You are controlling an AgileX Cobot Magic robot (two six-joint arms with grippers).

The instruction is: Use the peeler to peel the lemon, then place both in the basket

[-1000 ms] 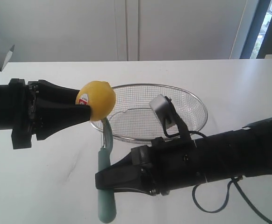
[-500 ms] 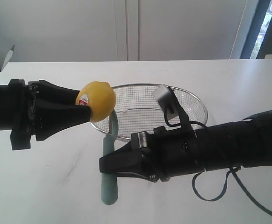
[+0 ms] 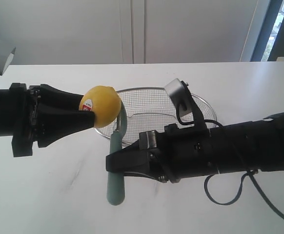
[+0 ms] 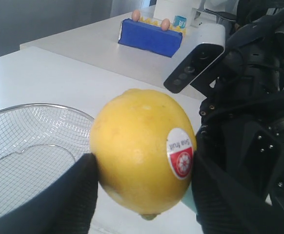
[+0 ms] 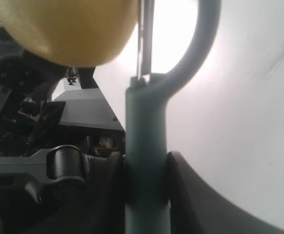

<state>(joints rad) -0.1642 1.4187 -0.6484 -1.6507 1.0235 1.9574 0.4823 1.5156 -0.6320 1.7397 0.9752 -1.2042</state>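
Observation:
My left gripper (image 3: 91, 116) holds the yellow lemon (image 3: 102, 105) in the air, left of the basket (image 3: 200, 105); its white-and-red sticker (image 4: 179, 153) faces the camera. In the left wrist view both black fingers (image 4: 76, 195) press the lemon (image 4: 142, 151). My right gripper (image 3: 113, 163) is shut on the peeler's teal handle (image 3: 116, 180). The peeler (image 5: 146, 146) stands upright, its curved head (image 3: 123, 117) against the lemon's right side. In the right wrist view the metal blade (image 5: 145, 36) lies beside the lemon (image 5: 69, 29).
The wire-mesh basket (image 4: 20, 146) sits on the white table (image 3: 49, 195) behind both grippers. A blue box (image 4: 149, 36) and a grey camera unit (image 4: 195, 66) stand farther off in the left wrist view. White cabinets back the table.
My right gripper has risen and shifted right with the peeler, carrying its head up along the lemon's right side. The left gripper and lemon have stayed still.

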